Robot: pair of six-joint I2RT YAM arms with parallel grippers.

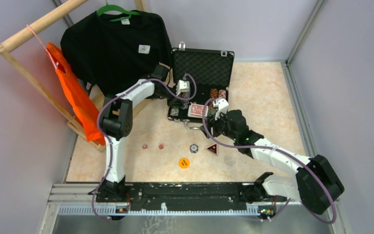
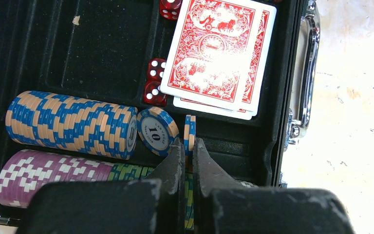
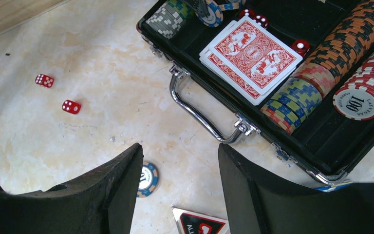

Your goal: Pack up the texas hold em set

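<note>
Poker chip (image 2: 190,130) in left tool (image 2: 188,145)

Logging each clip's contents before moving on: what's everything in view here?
case: one, black, open, far side of table
chip stacks: several, mixed colours, in case
cards: one pile, red-backed, in case
cased dice: at least three, red, beside cards
loose dice: two, red, on table
loose chip: one, blue-cream, on table
triangular token: one, black-red, on table
round token: one, orange, on table
T-shirt: one, black, on green hanger
garment: one, orange, on wooden rack
left gripper: one, shut on held chip, blue-cream, over case
right gripper: one, open, above table near case handle
</note>
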